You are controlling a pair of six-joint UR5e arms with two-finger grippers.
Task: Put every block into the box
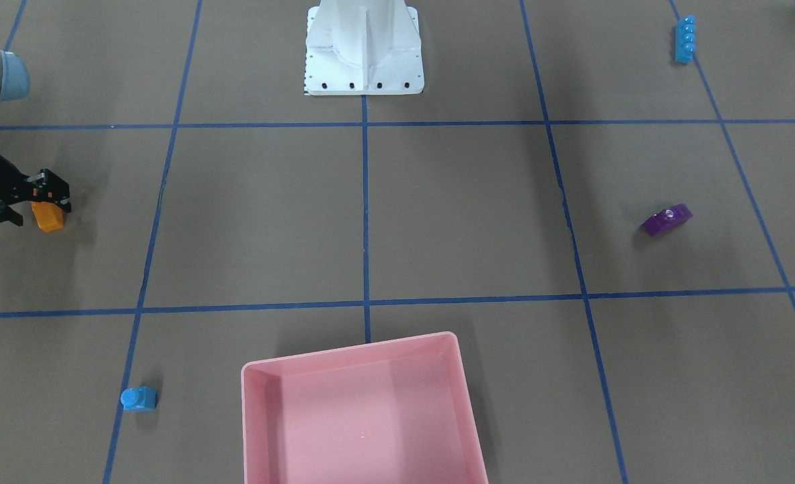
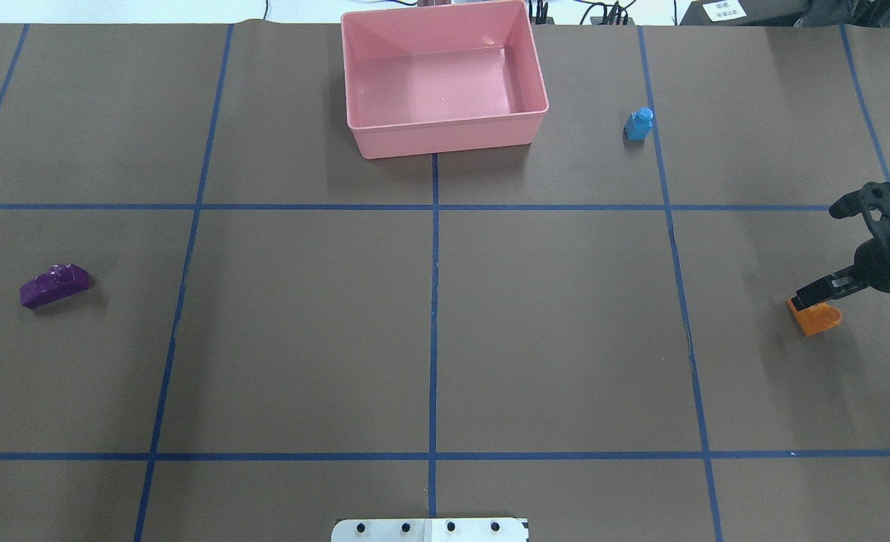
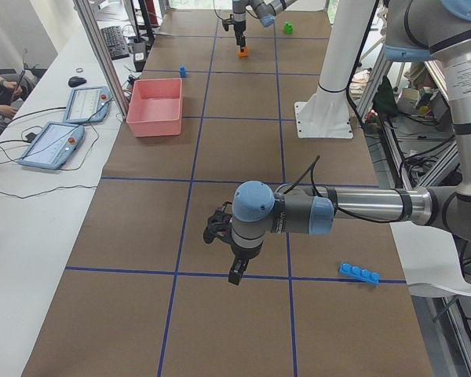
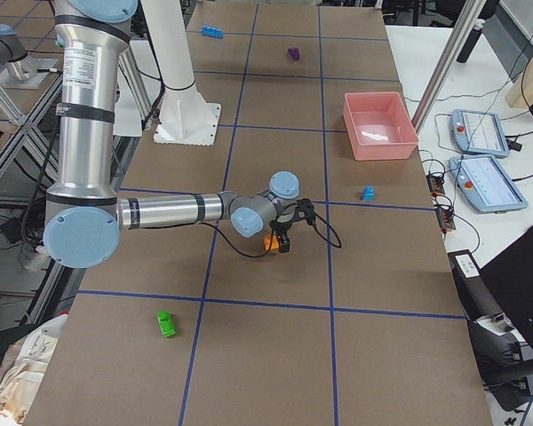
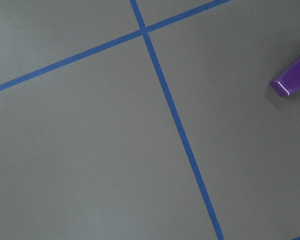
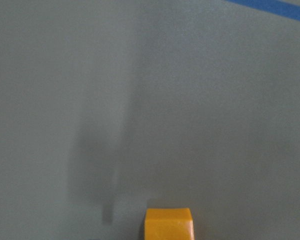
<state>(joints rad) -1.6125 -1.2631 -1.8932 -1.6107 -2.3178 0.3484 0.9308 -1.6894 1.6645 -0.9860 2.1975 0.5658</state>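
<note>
Right gripper (image 1: 51, 202) (jaws open) is at orange brick (image 1: 48, 217).

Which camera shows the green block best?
Exterior right: the green block lies unobstructed in the near foreground there. Exterior left shows it only as a tiny far speck. Front-facing, overhead and both wrist views miss it entirely.

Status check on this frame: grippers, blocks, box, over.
Right gripper at the orange block, grasp unconfirmed. Left gripper hovering, holding nothing seen. Pink box empty; all five blocks outside it. Path clear.
</note>
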